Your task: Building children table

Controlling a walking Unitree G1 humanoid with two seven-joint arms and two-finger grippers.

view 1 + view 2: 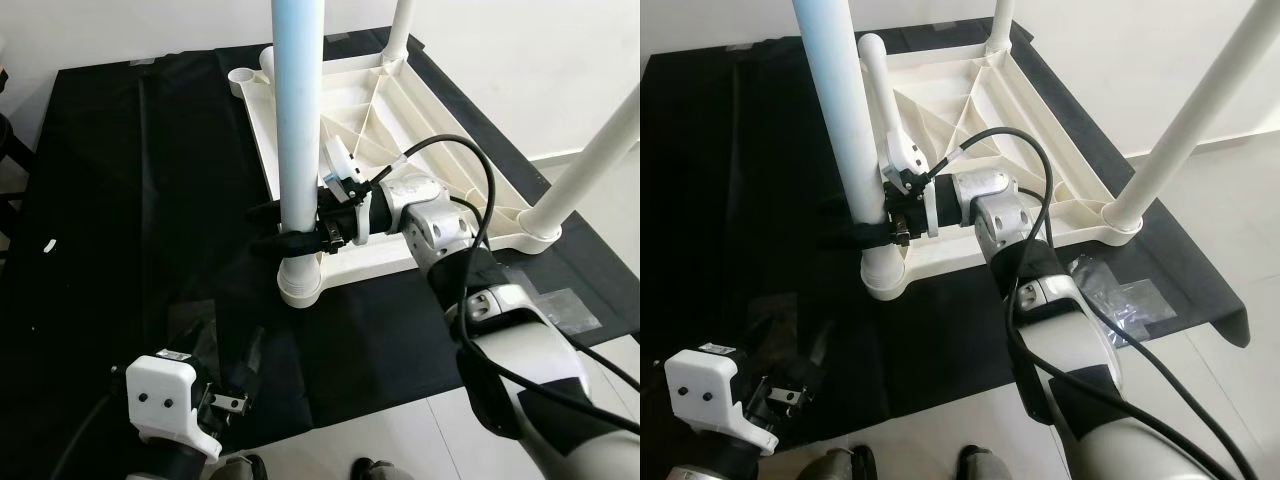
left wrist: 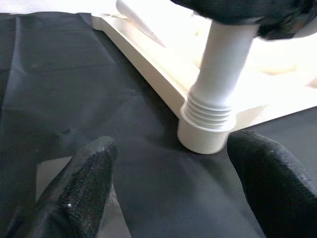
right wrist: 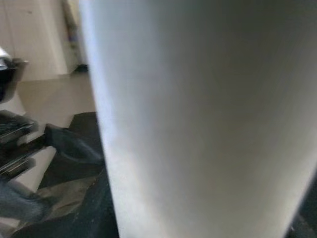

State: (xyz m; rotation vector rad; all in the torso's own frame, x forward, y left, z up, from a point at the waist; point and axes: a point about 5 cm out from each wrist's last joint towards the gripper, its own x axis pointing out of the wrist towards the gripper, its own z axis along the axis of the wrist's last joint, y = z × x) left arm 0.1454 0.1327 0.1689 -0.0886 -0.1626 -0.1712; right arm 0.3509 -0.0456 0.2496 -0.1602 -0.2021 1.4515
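Upturned white plastic children's table top [image 1: 440, 165] lies ribbed underside up on a black plastic sheet covering a work table. Its near edge stops short of the sheet's front edge, leaving a band of bare sheet, with the pale tiled floor [image 1: 400, 435] below. A wide stretch of sheet lies open to the left of the table top.

Each corner socket but the far-left one holds a white tubular plastic leg. The near-left socket [image 1: 300, 283] holds an upright leg [image 1: 298, 110], whose threaded foot is seen seated in the socket collar in the left wrist view. The near-right socket holds a second leg [image 1: 590, 165] leaning outward, and a third leg [image 1: 400, 28] stands at the far right corner. A clear plastic bag [image 1: 1120, 300] lies on the sheet just beside the near-right corner.

Right gripper [image 1: 283, 228] reaches in horizontally from the right of the near-left leg, with its black fingers clamped around the tube just above the socket. Left gripper [image 2: 176, 193] hangs low over the sheet, near the front-left of that socket, with its fingers [image 2: 84, 183] spread apart and holding nothing.
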